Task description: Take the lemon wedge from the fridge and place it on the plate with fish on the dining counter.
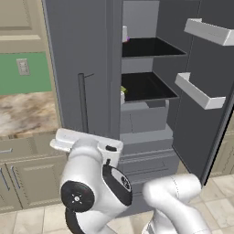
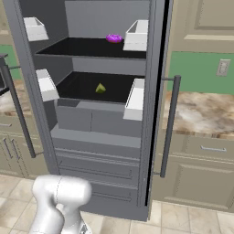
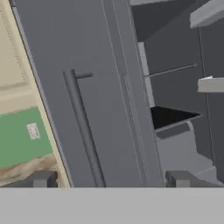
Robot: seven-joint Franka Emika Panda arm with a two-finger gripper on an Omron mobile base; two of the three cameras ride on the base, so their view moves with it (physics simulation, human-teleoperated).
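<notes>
Fridge point(image 2: 98, 132) standing open, lemon wedge point(image 2: 100, 88) sitting on its lower black shelf point(image 2: 82, 91), below the purple item point(image 2: 114, 38); fingers point(image 3: 41, 179) spread wide, empty, facing the fridge's door handle point(image 3: 83, 131)

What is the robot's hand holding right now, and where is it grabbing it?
Nothing. The gripper is open, its fingertips wide apart with the fridge door ahead. The lemon wedge lies on a shelf.
</notes>
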